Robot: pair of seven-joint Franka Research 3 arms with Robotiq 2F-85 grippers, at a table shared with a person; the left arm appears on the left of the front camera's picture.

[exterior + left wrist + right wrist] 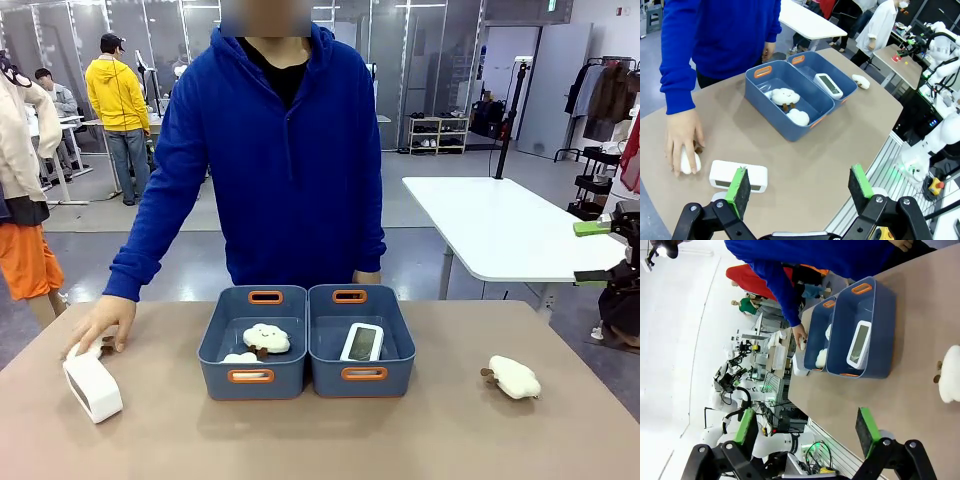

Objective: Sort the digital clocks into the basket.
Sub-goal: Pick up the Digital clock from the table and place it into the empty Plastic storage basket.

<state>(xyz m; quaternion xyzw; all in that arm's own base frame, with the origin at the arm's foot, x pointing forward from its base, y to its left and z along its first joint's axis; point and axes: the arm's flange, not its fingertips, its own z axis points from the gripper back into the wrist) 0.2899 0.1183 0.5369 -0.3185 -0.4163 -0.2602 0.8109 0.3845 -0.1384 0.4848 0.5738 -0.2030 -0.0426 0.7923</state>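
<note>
One digital clock (361,342) lies screen up in the right-hand blue-grey basket (326,378) at the table's middle; I also see that clock (828,85) (858,345) and basket (807,67) (880,330) from both wrists. A second clock (92,385) (738,176) rests on the table at the near left, well clear of my open left gripper (799,185). Off the table's right edge my right gripper (592,251) (806,427) hangs open with nothing between its fingers.
An identical bin (222,378) (767,112) touching the basket's left side holds two cloud plush toys (266,338) (785,96). Another plush (514,377) lies at the right. The person's hand (100,325) (682,142) covers a plush beside the left clock.
</note>
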